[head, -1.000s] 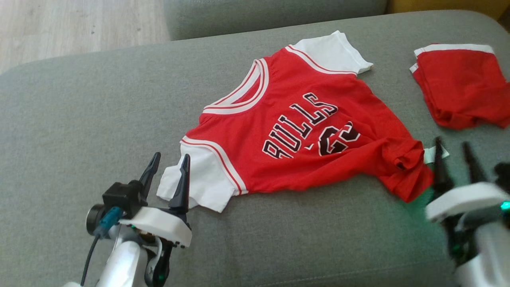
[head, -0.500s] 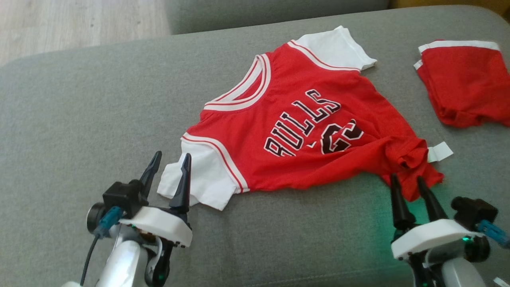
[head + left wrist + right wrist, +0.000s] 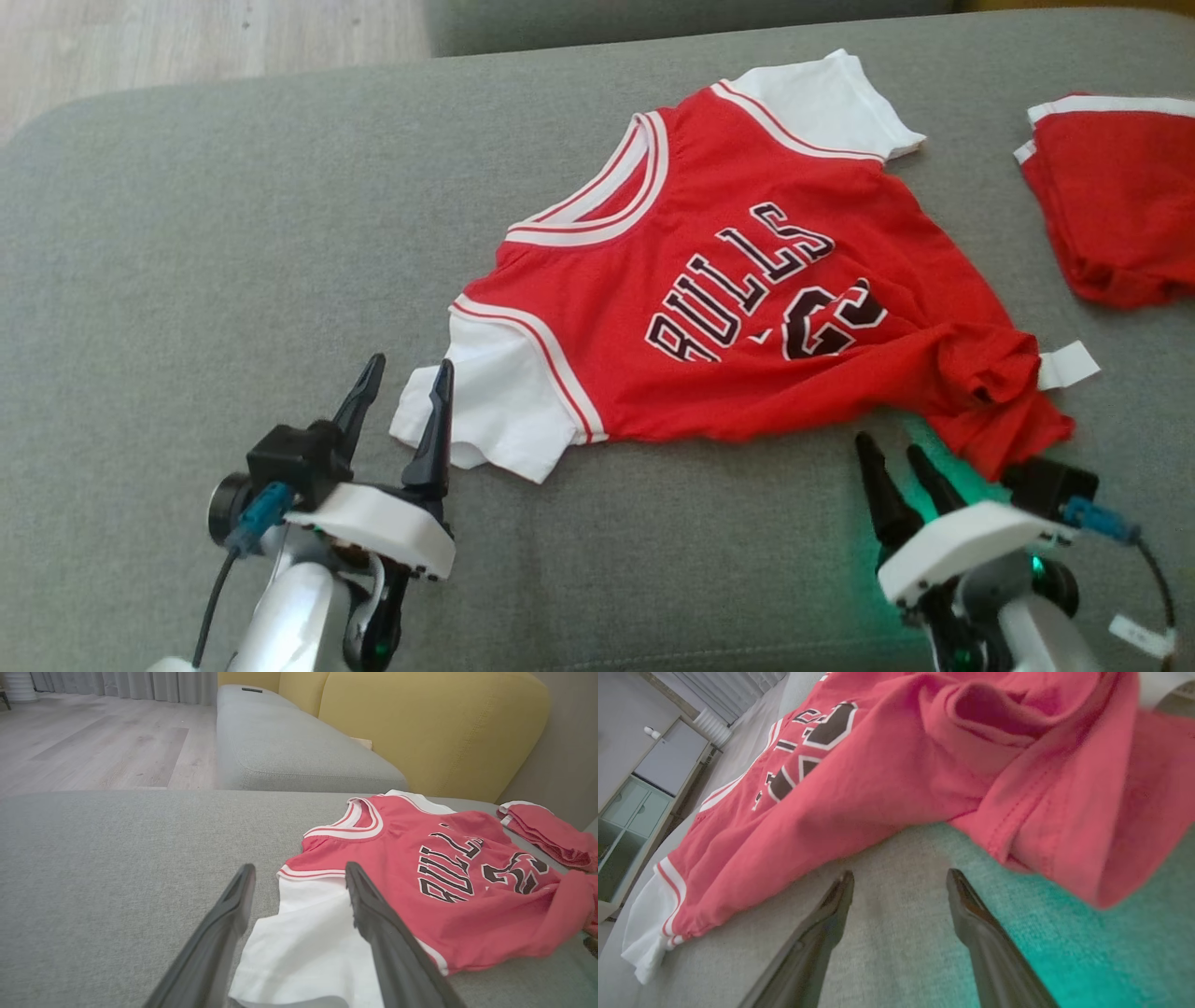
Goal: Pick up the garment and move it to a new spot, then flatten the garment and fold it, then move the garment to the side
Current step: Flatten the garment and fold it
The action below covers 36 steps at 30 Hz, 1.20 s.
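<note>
One garment, a red jersey [image 3: 747, 308], lies spread on the grey sofa cushion [image 3: 187, 233] in the head view. The left end effector [image 3: 409, 373] stays open over its white sleeve [image 3: 485, 420]; the right end effector [image 3: 887, 448], open too, has swung round to the hem's near side. Left wrist view: fingers [image 3: 373, 914] straddle the sleeve, gripping nothing. Right wrist view: open fingers [image 3: 971, 914] point just under the bunched hem [image 3: 1041, 826], so I'd guess flattening that corner comes next

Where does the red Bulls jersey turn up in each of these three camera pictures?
Head view: the jersey lies at centre-right on the grey cushion.
Left wrist view: lower right half.
Right wrist view: across the top, close up.
Shared landmark: its white sleeve nearest the left gripper.
</note>
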Motion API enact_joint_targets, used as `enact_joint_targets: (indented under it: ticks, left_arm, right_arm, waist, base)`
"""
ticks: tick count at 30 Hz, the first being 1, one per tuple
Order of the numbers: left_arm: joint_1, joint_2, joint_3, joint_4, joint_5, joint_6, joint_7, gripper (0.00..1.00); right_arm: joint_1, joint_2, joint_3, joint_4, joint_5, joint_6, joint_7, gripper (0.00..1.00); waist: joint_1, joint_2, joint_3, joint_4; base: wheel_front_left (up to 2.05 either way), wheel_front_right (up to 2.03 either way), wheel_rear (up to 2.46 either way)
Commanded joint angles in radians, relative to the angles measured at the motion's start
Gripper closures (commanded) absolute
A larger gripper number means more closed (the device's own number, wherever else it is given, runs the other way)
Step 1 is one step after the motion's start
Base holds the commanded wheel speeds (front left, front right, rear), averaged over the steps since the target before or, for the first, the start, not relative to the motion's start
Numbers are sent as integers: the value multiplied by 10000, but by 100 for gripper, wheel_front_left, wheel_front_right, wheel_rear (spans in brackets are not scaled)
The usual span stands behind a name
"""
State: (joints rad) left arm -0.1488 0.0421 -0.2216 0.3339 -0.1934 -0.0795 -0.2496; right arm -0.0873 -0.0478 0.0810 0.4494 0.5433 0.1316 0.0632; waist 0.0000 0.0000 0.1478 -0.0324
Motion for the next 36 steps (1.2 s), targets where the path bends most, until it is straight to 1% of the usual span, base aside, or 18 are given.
enact_joint_targets:
  ticks: [1, 5, 8, 13, 14, 15, 16, 20, 24, 26, 30, 36]
  left_arm:
    - [-473, 81, 236, -252, 25, -9, -122, 0]
    - [-529, 81, 212, -266, 29, 2, -122, 0]
    - [-577, 81, 172, -262, 28, 0, -122, 0]
    - [-622, 81, 165, -225, 30, 11, -122, 0]
    - [-616, 81, 175, -216, 32, 15, -122, 0]
    - [-604, 81, 184, -209, 33, 20, -122, 0]
    - [-590, 81, 191, -202, 34, 26, -122, 0]
    - [-511, 81, 217, -190, 4, 34, -122, 0]
    - [-444, 81, 210, -180, -28, 44, -122, 0]
    - [-386, 81, 206, -179, -54, 55, -122, 0]
    - [-266, 81, 188, -178, -91, 76, -122, 0]
    - [-126, 81, 136, -192, -191, 130, -122, 0]
  right_arm:
    - [-554, -36, 178, -108, 55, -9, -32, 0]
    - [-1173, -34, 312, 669, -285, -9, -240, 0]
    - [-1635, -156, 520, 1273, -804, -9, -440, 0]
    - [-2323, -375, 950, 1852, -1484, -9, -1220, 0]
    - [-2417, -422, 998, 1901, -1590, -9, -1413, 20]
    - [-2490, -484, 1057, 1941, -1739, -9, -1598, 88]
    - [-2541, -547, 1123, 1953, -1900, -9, -1781, 100]
    - [-2539, -659, 1164, 1853, -2356, -9, -2275, 100]
    - [-2402, -713, 926, 1611, -2707, -9, -2366, 100]
    - [-2275, -716, 783, 1304, -2960, -9, -2301, 100]
    - [-1905, -714, 459, 403, -3417, -9, -1743, 100]
    - [-1018, -674, 187, -1452, -3798, -9, -125, 100]
  waist:
    - [0, 0, 40, 55]
    - [0, 0, 153, 154]
    - [0, 0, 221, 213]
    - [0, 0, 241, 251]
    - [0, 0, 223, 245]
    - [0, 0, 201, 237]
    - [0, 0, 178, 226]
    - [0, 0, 51, 161]
    - [0, 0, -70, 109]
    - [0, 0, -151, 76]
    - [0, 0, -321, 28]
    - [0, 0, -517, -13]
  base:
    - [0, 0, 0]
    - [0, 0, 0]
    - [0, 0, 0]
    - [0, 0, 0]
    - [0, 0, 0]
    - [0, 0, 0]
    - [0, 0, 0]
    - [0, 0, 0]
    - [0, 0, 0]
    - [0, 0, 0]
    - [0, 0, 0]
    - [0, 0, 0]
